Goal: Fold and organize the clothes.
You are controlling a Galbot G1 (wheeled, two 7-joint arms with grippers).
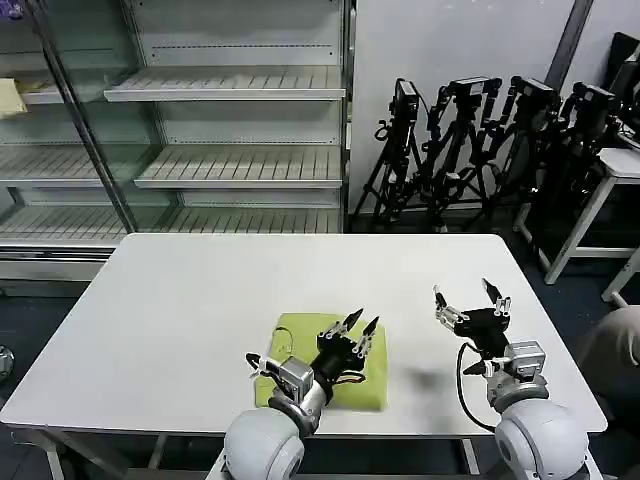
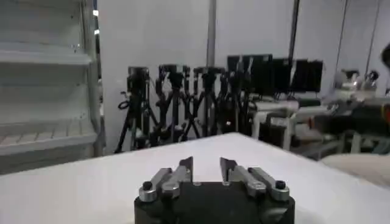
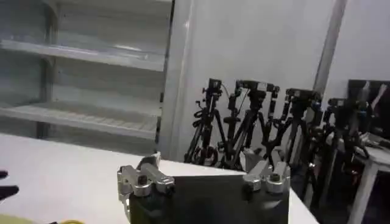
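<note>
While both grippers hover open, folded T-shirt (image 1: 300,335) lies on table (image 1: 180,320).

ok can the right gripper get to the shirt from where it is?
Probably yes. The right gripper hangs open over bare table, and nothing lies between it and the folded shirt. The left gripper hovers over the shirt's near edge, so it may crowd that approach.
</note>
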